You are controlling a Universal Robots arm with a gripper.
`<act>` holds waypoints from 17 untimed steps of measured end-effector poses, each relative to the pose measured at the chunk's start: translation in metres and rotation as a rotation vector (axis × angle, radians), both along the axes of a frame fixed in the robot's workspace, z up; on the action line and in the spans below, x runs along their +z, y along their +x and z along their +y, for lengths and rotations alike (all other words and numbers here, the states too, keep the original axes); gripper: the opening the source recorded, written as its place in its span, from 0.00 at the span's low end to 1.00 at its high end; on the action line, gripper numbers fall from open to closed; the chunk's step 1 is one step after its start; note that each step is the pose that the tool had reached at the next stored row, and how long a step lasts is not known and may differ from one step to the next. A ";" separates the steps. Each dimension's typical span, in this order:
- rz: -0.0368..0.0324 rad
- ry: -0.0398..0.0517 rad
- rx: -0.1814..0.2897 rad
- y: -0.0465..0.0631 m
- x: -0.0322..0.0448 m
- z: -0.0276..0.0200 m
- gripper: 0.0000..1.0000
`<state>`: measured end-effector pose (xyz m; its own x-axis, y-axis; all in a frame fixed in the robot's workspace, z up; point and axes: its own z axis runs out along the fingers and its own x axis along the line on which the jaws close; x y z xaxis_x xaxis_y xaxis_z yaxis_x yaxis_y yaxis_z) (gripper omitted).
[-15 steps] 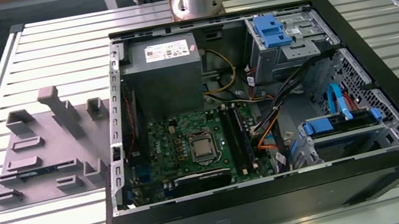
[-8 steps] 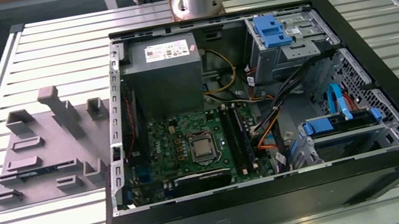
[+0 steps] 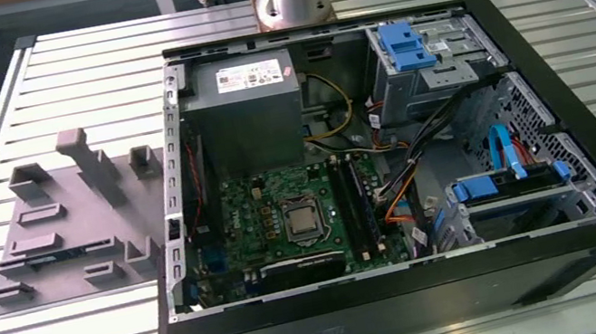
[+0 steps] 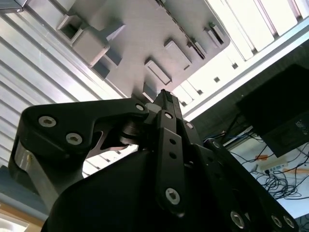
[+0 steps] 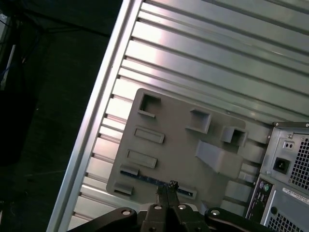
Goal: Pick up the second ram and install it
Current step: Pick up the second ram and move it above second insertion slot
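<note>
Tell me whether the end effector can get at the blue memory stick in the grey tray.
Probably yes: the thin blue circuit-board stick lies uncovered in the grey plastic holder tray, and the shut end effector hangs above it.

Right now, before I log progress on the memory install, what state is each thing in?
gripper: shut, empty, above the grey holder tray.
second ram: resting in the tray, not picked up.
computer case: on its side, side panel off.
memory slots: cannot tell whether filled.
</note>
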<state>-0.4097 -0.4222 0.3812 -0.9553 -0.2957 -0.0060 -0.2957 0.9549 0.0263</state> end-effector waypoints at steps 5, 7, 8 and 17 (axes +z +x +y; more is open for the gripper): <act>0.0000 0.0000 0.029 0.000 0.0000 0.0000 0.11; 0.0000 0.0000 0.041 0.000 0.0000 0.0000 0.11; 0.0000 0.0000 0.047 0.000 0.0000 0.0000 0.11; 0.0000 0.0000 0.098 0.000 0.0000 0.0000 0.11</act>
